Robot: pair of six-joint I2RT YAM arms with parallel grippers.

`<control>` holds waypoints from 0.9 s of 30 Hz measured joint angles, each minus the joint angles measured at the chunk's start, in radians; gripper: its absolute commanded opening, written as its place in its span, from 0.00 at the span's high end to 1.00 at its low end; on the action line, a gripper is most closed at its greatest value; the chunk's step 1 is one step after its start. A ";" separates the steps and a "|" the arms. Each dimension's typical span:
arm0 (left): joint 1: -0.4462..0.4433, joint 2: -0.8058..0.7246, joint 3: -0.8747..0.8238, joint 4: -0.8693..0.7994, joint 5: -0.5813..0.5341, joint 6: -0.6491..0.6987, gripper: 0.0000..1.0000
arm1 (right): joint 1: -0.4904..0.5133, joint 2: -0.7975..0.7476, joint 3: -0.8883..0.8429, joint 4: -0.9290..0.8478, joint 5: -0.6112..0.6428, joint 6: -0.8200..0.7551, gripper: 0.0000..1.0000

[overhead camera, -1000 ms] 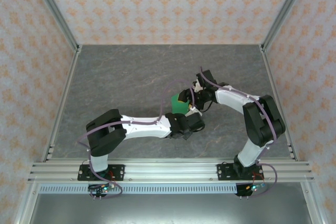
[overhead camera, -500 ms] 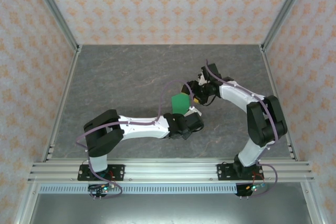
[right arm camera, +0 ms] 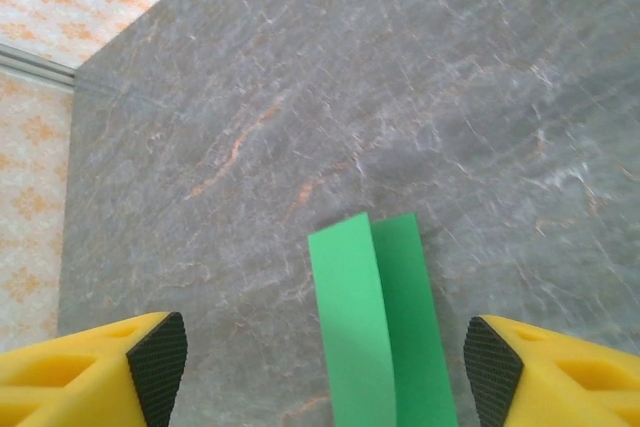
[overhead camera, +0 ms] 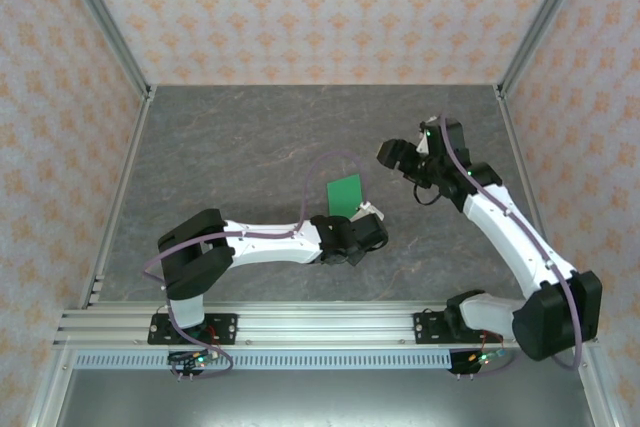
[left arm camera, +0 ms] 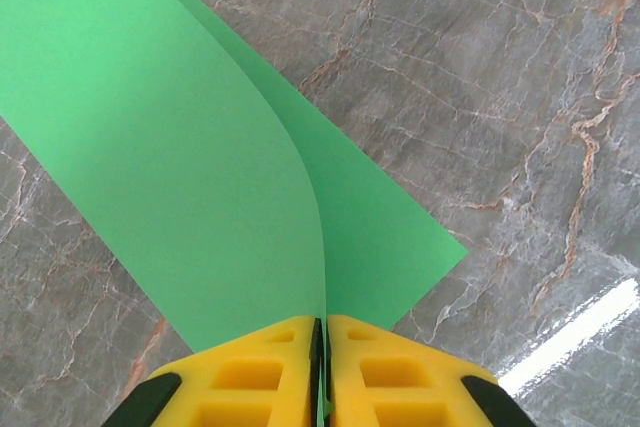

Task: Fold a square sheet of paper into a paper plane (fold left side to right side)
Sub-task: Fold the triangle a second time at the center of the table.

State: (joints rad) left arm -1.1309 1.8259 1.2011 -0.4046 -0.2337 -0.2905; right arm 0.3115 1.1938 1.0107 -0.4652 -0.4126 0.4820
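- Pinching doubled-over square sheet of paper [left arm camera: 190,157] at its edge with left gripper [left arm camera: 320,372], jaws shut, near table [overhead camera: 230,147] centre.
- Holding right gripper [right arm camera: 325,372] wide open, empty, apart from the sheet.

The square sheet of paper [left arm camera: 180,167] is thin, smooth, matt green. The table [left arm camera: 520,77] looks like grey veined stone, faintly glossy. The fingers [left arm camera: 255,372] of the left gripper [left arm camera: 321,335] are matt yellow plastic.
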 measured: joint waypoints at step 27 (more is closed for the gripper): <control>0.122 -0.103 -0.125 0.153 0.278 -0.105 0.90 | 0.170 0.005 -0.403 0.195 -0.085 0.173 1.00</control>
State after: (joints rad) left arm -1.0092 1.7226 1.0760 -0.2520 0.0448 -0.3950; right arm 0.4812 1.1984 0.6075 -0.2707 -0.4980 0.6548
